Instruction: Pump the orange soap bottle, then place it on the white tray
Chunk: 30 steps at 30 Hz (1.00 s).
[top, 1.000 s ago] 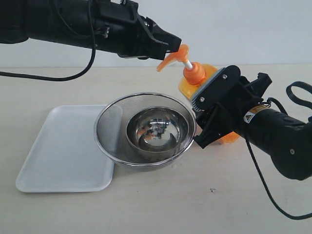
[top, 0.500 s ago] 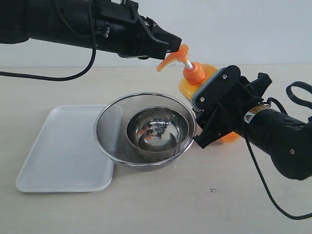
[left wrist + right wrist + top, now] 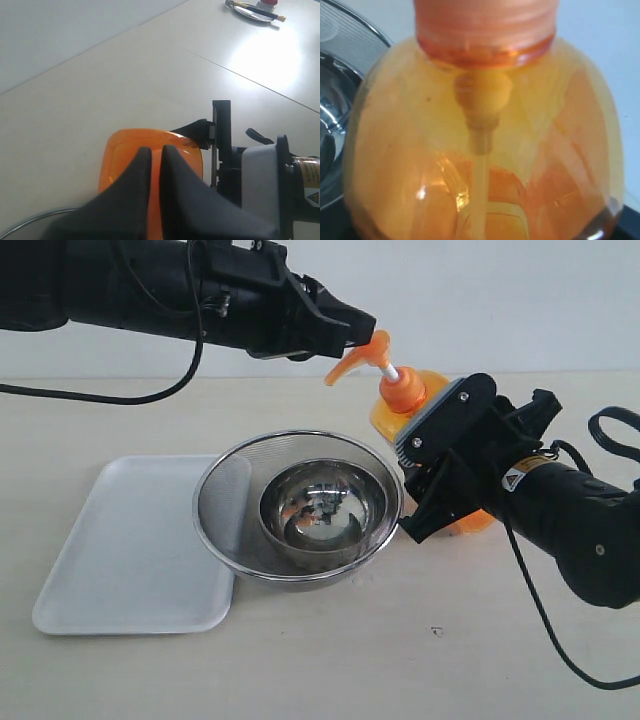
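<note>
- Exterior view: found bottle [image 3: 402, 397] just right of strainer [image 3: 228, 502], close beside its rim, leaning left with spout pointing left.
- Noted right gripper [image 3: 470, 422] clamped across bottle's body, one finger on each side, jaws held wide by the body's width.
- Right wrist view: filled edge to edge by the orange body up to the collar, with strainer rim showing at one side.
- Unable to tell whether bottle's base touches table [image 3: 330, 660]; most of the base hidden behind right gripper.
- Noted left gripper [image 3: 362, 328] resting on top of pump head [image 3: 358, 355], in contact with it.
- Left wrist view: fingers [image 3: 135, 170] drawn nearly together, only a thin slit between, orange showing through the slit and below.
- Found tray [image 3: 120, 540] lying flat at left, well apart from bottle, with strainer between the two.
- Noted strainer rim overlapping tray's right edge; rest of tray surface bare.
- Found bowl [image 3: 322, 505] sitting inside strainer.
- Noted open table along tray's near, left and far edges.
- Noted open table in front of strainer and below right arm.
- Found cable [image 3: 100, 398] trailing over table behind tray, apart from tray's far rim.
</note>
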Motion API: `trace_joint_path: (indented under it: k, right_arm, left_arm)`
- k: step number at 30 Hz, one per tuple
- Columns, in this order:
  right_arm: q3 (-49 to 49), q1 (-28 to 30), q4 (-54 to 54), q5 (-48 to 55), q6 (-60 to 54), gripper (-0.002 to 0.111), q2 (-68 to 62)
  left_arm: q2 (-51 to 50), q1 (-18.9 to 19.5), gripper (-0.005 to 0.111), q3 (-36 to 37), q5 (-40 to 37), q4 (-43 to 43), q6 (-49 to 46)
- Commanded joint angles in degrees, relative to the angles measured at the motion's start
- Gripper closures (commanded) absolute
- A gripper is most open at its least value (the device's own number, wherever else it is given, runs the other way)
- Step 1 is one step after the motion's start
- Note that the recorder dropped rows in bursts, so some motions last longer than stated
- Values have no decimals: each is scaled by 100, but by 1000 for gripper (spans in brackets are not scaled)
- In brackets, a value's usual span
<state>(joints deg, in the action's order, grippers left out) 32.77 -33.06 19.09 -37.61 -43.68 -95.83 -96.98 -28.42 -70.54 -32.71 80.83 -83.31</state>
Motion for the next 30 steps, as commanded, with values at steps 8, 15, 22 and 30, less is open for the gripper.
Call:
trace_joint_path:
  k: [8,15,22,30]
  right_arm:
    - [-63,-15,-6,573,191,108,-74]
    - [-63,-15,-6,573,191,108,-74]
    - [-63,-15,-6,573,221,108,-74]
    - [-63,-15,-6,573,221,108,-74]
  left_arm:
    - [-173,-27,102,63,-19,-232,-68]
    - [-341,-27,102,63,-14,-232,-68]
    - [-443,-27,102,63,-24,-232,-68]
    - [-443,-27,102,63,-24,-232,-68]
